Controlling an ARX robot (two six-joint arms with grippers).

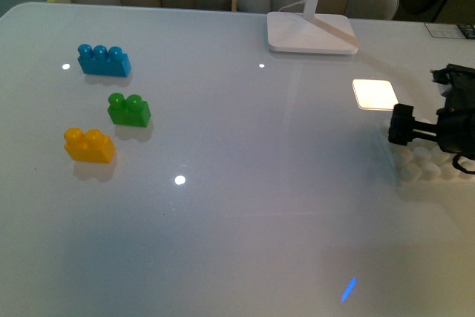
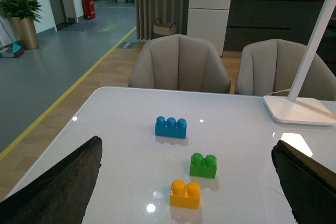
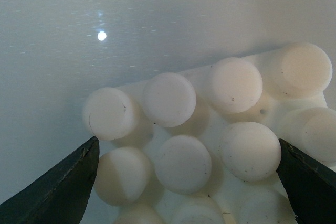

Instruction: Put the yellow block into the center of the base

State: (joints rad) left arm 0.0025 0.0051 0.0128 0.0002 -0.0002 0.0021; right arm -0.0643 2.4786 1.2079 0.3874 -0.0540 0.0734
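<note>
The yellow block (image 1: 89,145) stands on the white table at the left, studs up; in the left wrist view the yellow block (image 2: 185,194) lies ahead, between the fingers. My left gripper (image 2: 184,182) is open, apart from the block and holding nothing; it is out of the front view. The white studded base (image 1: 417,165) lies at the table's right edge, partly hidden by my right arm. My right gripper (image 3: 188,179) hangs open close over the base (image 3: 207,124), with its dark fingers (image 3: 65,187) on either side of the studs.
A green two-stud brick (image 1: 128,109) and a blue three-stud brick (image 1: 104,60) stand just behind the yellow block. A white lamp foot (image 1: 312,33) sits at the back, its light reflecting on the table (image 1: 372,94). Chairs (image 2: 178,64) stand beyond the far edge.
</note>
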